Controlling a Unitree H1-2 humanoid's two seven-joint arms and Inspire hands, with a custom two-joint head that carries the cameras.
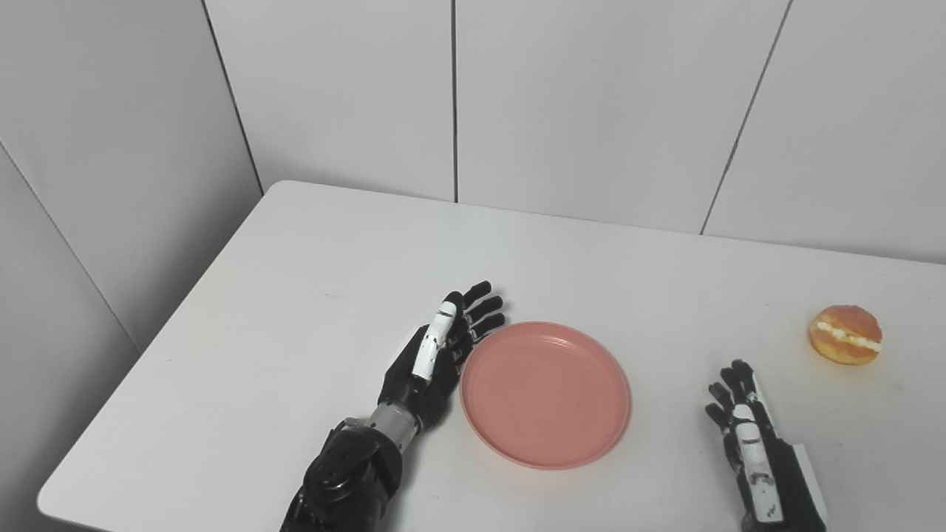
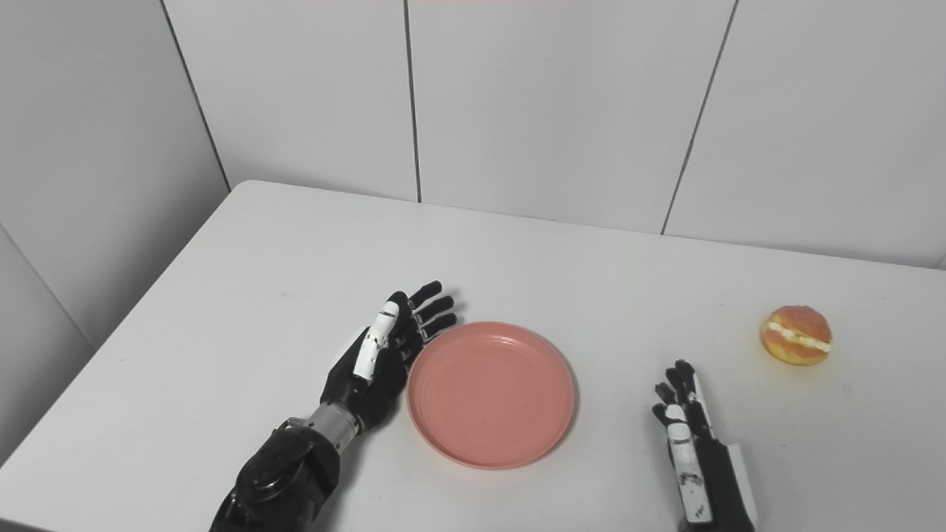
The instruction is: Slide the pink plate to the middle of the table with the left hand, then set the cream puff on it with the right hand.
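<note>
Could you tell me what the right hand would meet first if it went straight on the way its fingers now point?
Probably nothing: the right hand points at bare table; the cream puff sits off to its right.

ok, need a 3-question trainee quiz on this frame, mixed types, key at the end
1. True or false: the cream puff already sits on the pink plate.
2. Multiple choice: where is the left robot hand relative to the plate? A) lying on top of it B) beside its left rim, fingers extended C) off the table
3. Fill in: the right robot hand is open and holds ____.

Key:
1. False; the puff lies on the table, far right, apart from the plate.
2. B
3. nothing
</note>
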